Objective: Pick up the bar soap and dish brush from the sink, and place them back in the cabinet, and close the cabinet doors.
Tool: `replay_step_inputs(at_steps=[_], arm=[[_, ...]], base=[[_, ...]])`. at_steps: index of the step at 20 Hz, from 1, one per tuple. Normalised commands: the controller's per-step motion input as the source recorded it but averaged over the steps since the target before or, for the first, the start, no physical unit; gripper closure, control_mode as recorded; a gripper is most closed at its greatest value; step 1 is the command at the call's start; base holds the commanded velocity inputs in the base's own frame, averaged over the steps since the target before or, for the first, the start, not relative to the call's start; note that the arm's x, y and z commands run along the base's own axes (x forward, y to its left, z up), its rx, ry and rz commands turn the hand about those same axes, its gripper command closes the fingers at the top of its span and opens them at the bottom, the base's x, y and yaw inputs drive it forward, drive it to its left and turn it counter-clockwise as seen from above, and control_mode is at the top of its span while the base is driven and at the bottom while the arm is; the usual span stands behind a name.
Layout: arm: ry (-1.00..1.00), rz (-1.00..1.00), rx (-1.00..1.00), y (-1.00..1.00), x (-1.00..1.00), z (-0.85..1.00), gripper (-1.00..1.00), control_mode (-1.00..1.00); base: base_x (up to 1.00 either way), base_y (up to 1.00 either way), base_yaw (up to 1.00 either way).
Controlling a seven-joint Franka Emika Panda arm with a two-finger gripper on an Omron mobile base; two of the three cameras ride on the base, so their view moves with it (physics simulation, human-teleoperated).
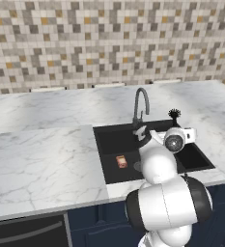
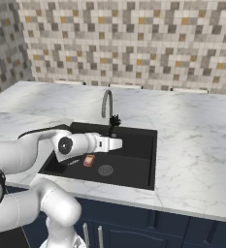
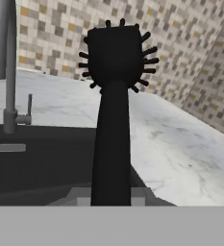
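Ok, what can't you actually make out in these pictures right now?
- Gripper: its fingertips, in the hand view, only just show low in the picture, shut on the dish brush.
- Brush handle: in the left base view, the arm hides it; just the bristly head shows.
- Bar soap: too small in both base views to read its surface.
- Sink: in the left base view, the arm covers its middle and the drain.

Dish brush (image 3: 114,96) upright, bristly head at top; faucet (image 3: 7,67) at left, sink (image 3: 41,153) below, marble counter (image 3: 180,153) at right.
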Motion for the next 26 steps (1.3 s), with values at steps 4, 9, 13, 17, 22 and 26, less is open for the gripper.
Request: replay_step_inputs(at_steps=[4,9,13,17,22,26], arm=[[0.03,0.0,0.0,0.0,-0.26,0.67,1.0,-1.0],[0.04,0.0,0.0,-0.01,-0.29,0.57,1.0,-1.0],[0.04,0.0,0.02,-0.01,-0.44,0.42,1.0,-1.0],[0.02,0.0,0.05,0.0,-0.48,0.36,1.0,-1.0],[0.0,0.0,0.04,0.0,-0.4,0.29,1.0,-1.0],[0.0,0.02,0.05,0.0,-0.36,0.34,1.0,-1.0]], base=[[0.0,0.0,0.0],[0.0,0.0,0.0],[0.0,0.0,0.0],[0.0,0.0,0.0],[0.0,0.0,0.0],[0.0,0.0,0.0]])
